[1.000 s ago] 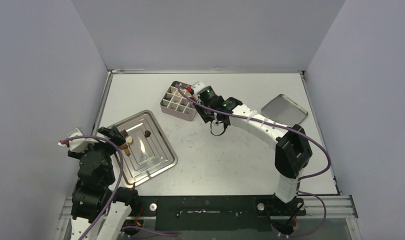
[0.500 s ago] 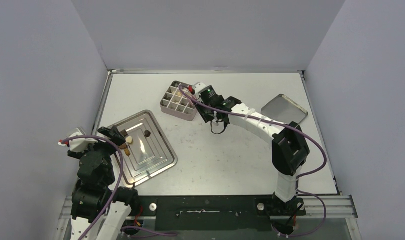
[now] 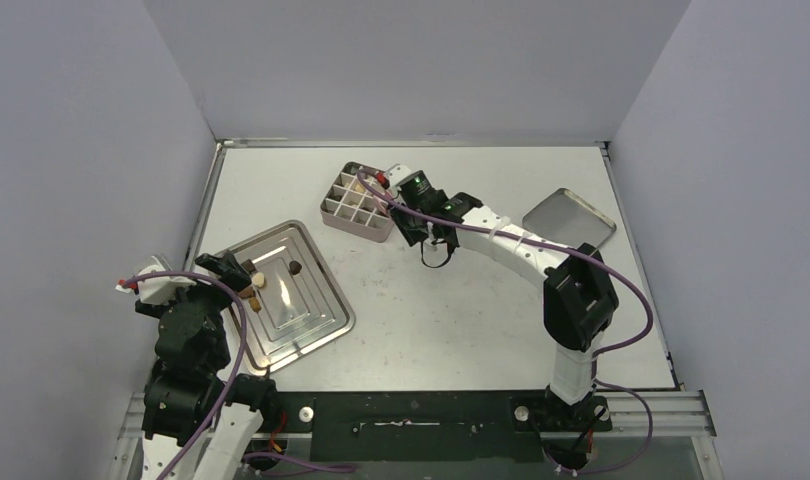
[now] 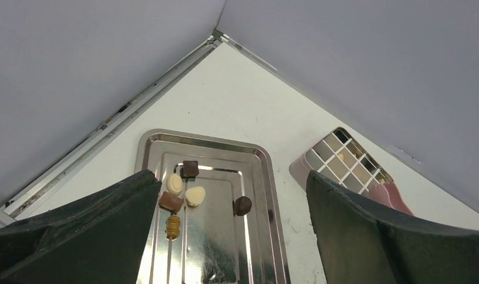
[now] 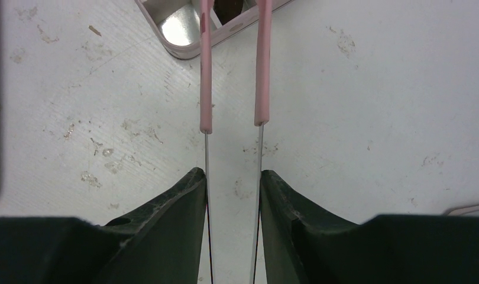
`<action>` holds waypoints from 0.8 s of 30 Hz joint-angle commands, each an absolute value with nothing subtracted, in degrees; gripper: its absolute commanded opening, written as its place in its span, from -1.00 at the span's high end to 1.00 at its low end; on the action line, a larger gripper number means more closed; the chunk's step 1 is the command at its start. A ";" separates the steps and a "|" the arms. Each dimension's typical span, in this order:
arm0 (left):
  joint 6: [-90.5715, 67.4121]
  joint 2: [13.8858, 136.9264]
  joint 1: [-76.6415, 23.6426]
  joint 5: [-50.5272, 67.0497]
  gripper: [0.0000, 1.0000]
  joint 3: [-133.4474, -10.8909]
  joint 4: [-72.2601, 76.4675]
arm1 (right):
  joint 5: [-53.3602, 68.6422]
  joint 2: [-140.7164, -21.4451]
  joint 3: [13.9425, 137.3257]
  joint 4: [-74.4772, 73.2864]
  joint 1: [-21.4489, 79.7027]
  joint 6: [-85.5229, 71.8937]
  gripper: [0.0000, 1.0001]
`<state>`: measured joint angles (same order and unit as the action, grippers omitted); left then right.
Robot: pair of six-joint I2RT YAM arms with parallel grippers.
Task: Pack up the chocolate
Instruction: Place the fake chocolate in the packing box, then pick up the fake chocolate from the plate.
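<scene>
Several chocolate pieces lie on the silver stepped tray [image 4: 266, 177]: a dark square [image 4: 190, 168], a cream round [image 4: 174, 184], a cream heart [image 4: 195, 196], a brown block [image 4: 171, 202], a tan ridged piece [image 4: 172, 225] and a dark ball [image 4: 243, 205]. My left gripper [image 4: 232, 177] hangs open above the tray's near-left edge, holding nothing. My right gripper [image 5: 232, 174] is shut on metal tongs [image 5: 206, 89] with pink tips, which reach over the gridded tin [image 5: 184, 29]. A dark piece [image 5: 228, 9] shows between the tong arms at the frame's top edge. I cannot tell whether it is pinched.
The gridded tin [image 3: 356, 205] sits at the back centre with the tray [image 3: 301, 310] to its front left. The tin's lid [image 3: 569, 220] lies at the back right. Walls close in the table on three sides.
The right arm has shifted very slightly, its elbow drifting left while the tongs stay over the tin. The left arm and the tray's pieces have not moved.
</scene>
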<state>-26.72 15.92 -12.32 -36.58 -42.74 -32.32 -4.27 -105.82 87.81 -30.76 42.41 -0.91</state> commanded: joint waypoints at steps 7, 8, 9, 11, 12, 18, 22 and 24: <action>-25.93 16.04 -12.56 -35.86 -0.87 -43.11 -29.20 | -4.99 -103.92 92.58 -30.59 43.47 -1.49 0.32; -25.91 16.08 -12.50 -35.78 -0.87 -43.14 -29.25 | -4.94 -103.77 92.86 -30.65 43.95 -1.49 0.32; -25.96 16.02 -12.46 -35.77 -0.87 -43.19 -29.19 | -4.92 -103.67 93.17 -30.72 44.54 -1.49 0.32; -26.01 16.00 -12.48 -35.77 -0.87 -43.35 -29.26 | -4.77 -103.67 93.82 -30.68 46.19 -1.57 0.32; -26.02 15.92 -12.43 -35.84 -0.87 -43.45 -29.19 | -4.58 -103.75 94.07 -30.60 47.09 -1.61 0.31; -26.01 15.60 -12.47 -36.38 -0.87 -44.09 -29.69 | -4.41 -105.78 95.28 -28.85 53.05 -1.68 0.29; -26.09 15.64 -12.39 -36.47 -0.87 -44.54 -29.88 | -3.15 -108.80 97.63 -28.00 56.86 -1.93 0.28; -26.31 15.63 -12.41 -37.32 -0.87 -44.56 -30.23 | -1.99 -110.79 98.84 -27.25 58.70 -1.88 0.28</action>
<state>-26.70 15.92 -12.32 -36.60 -42.76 -32.32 -3.57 -107.79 95.04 -31.09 56.01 -0.99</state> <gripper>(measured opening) 0.934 0.367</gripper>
